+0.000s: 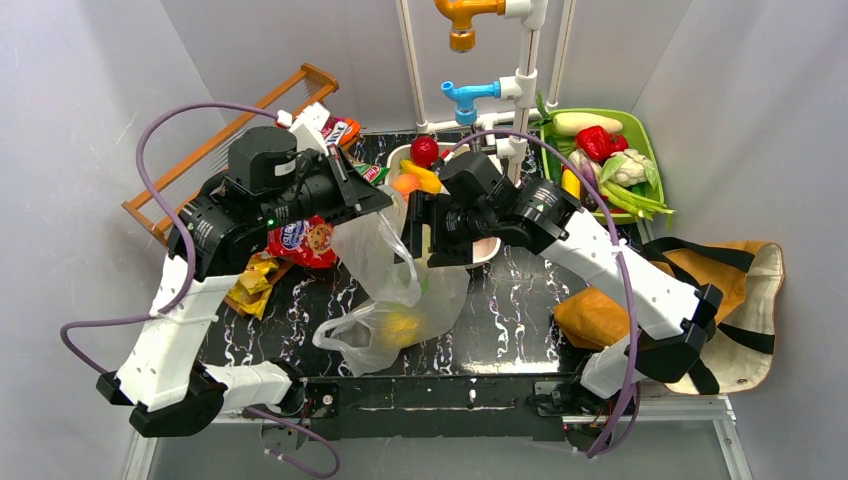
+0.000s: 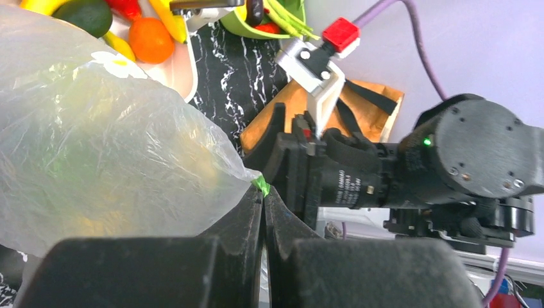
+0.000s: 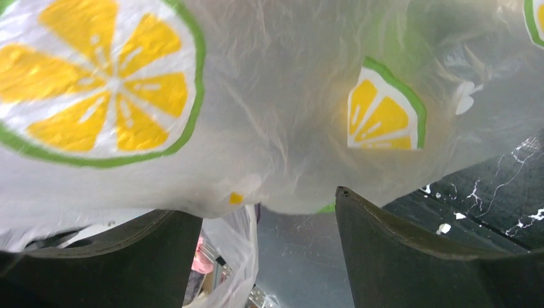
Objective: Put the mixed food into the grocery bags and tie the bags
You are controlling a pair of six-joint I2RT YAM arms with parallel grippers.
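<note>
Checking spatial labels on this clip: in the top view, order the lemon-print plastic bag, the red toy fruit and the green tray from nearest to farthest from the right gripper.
1. plastic bag: right at the fingers of the right gripper, hanging to its left and below.
2. red toy fruit: straight behind, toward the back wall.
3. green tray: far back-right corner.

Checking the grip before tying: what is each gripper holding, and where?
Left gripper pinches the plastic bag by a green-printed tip of its film. Right gripper is open against the bag, holding nothing.
</note>
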